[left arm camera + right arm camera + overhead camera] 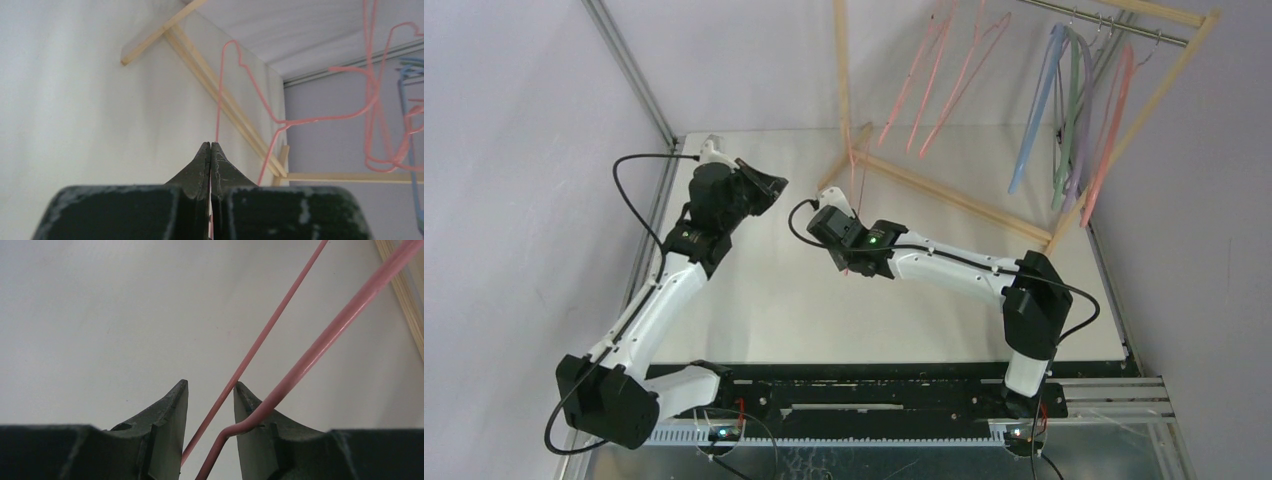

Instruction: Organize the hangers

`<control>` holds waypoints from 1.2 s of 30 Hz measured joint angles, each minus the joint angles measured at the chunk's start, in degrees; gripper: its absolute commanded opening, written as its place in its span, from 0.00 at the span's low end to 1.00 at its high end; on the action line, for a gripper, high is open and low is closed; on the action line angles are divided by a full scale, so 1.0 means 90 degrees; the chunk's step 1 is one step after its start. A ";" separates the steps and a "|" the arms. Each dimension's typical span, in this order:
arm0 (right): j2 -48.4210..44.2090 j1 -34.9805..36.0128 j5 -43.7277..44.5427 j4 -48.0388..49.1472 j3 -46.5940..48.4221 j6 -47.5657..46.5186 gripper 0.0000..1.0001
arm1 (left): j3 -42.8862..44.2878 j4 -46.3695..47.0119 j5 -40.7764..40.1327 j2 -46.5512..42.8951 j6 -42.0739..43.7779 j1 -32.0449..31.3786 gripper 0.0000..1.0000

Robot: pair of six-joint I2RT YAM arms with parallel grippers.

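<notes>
A pink wire hanger (856,190) stands edge-on by the rack's near post, and my right gripper (848,262) is at its lower part. In the right wrist view the jaws (210,385) stand apart. One thin strand (270,330) passes between them, touching the right fingertip. A thicker bent strand (320,342) crosses in front of the right finger. My left gripper (779,185) hovers to the hanger's left, shut (210,144) on nothing; the hanger (220,90) shows beyond its tips. Other hangers, pink (934,70), blue (1034,110), green, lilac and salmon (1109,120), hang from the rail.
The pale wooden rack (954,195) stands at the back right of the white table (754,310), its metal rail (1114,25) overhead. An aluminium post (629,70) rises at the back left corner. Purple walls close in behind.
</notes>
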 measured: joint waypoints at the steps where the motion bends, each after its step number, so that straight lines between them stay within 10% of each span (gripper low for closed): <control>1: -0.0002 0.0005 0.0000 0.0036 -0.0015 -0.0017 0.00 | -0.0073 0.0010 0.0017 0.0032 0.0000 0.0000 0.00; 20: 0.0015 -0.0080 0.0461 0.0019 0.1933 -0.0699 0.00 | -0.0236 0.0083 0.0250 0.0461 0.0005 0.0000 0.00; 36: 0.1168 -0.1683 0.0996 -0.0182 0.3937 -0.1253 0.00 | -0.0236 0.0070 0.0410 0.0464 0.0058 0.0000 0.00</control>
